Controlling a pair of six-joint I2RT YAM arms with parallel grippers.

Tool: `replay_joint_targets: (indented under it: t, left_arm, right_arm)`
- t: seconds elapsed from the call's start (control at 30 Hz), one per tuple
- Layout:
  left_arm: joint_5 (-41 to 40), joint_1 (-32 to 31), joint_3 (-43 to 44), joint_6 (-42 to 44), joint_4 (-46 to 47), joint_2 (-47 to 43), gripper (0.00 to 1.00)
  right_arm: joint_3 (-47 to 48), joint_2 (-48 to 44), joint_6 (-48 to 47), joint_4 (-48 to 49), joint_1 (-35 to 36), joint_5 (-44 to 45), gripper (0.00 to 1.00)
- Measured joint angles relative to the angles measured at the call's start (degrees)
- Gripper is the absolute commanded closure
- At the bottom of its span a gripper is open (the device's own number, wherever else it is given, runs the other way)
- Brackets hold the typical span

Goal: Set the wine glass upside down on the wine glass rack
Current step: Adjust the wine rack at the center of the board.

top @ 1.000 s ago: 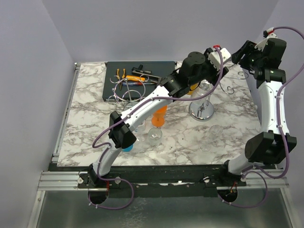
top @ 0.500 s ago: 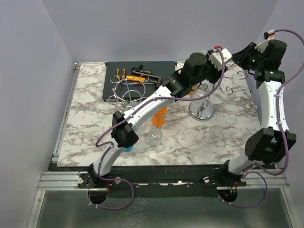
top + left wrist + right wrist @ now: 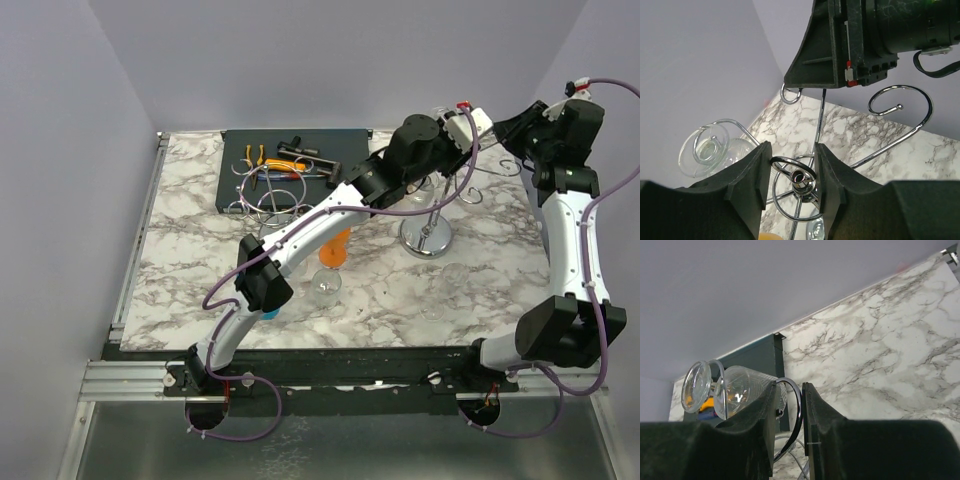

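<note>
Right end effector (image 3: 790, 388) pinches wine glass rack (image 3: 425, 238) wire; left end effector (image 3: 792, 150) half-spread astride rack ring, grip unclear.

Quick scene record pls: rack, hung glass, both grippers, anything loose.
wine glass rack: upright on its chrome base, far right
wine glass: stem caught in a rack hook
left gripper: fingers either side of the rack's top ring, contact unclear
right gripper: shut on a rack wire arm
loose glass: on the marble top, near front

Bright even light, faint soft shadows, close foreground blurred
</note>
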Motion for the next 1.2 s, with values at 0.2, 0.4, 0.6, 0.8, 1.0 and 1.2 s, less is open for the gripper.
replay_joint_targets:
  t: [0.2,0.4,0.6,0.8,1.0,1.2]
  left_arm:
    - [0.24,-0.26,-0.87,0.42,0.74,-0.20,0.61]
    - [1.25,-0.42,-3.45,0.26,0.76,-2.03,0.70]
    - [2.62,-0.42,-5.62,0.22,0.66,-3.74,0.86]
    - [3.08,-0.37,-5.60,1.22,0.44,-3.85,1.00]
    - [3.04,-0.44,-3.78,3.54,-2.23,-3.65,1.00]
    - [2.99,-0.66,0.79,6.25,-4.55,-1.20,1.00]
  right_arm:
    - [-7.15,-5.53,2.84,3.50,0.02,5.84,1.00]
    - [-14.56,-10.10,6.43,9.70,0.02,7.98,1.00]
    - [-21.70,-14.84,8.90,17.55,0.00,8.04,1.00]
    - [-25.81,-15.76,12.02,24.68,-0.09,7.67,1.00]
    - [-28.61,-16.15,14.75,30.10,-0.15,6.62,1.00]
    - [-30.64,-15.96,17.03,34.10,-0.74,6.56,1.00]
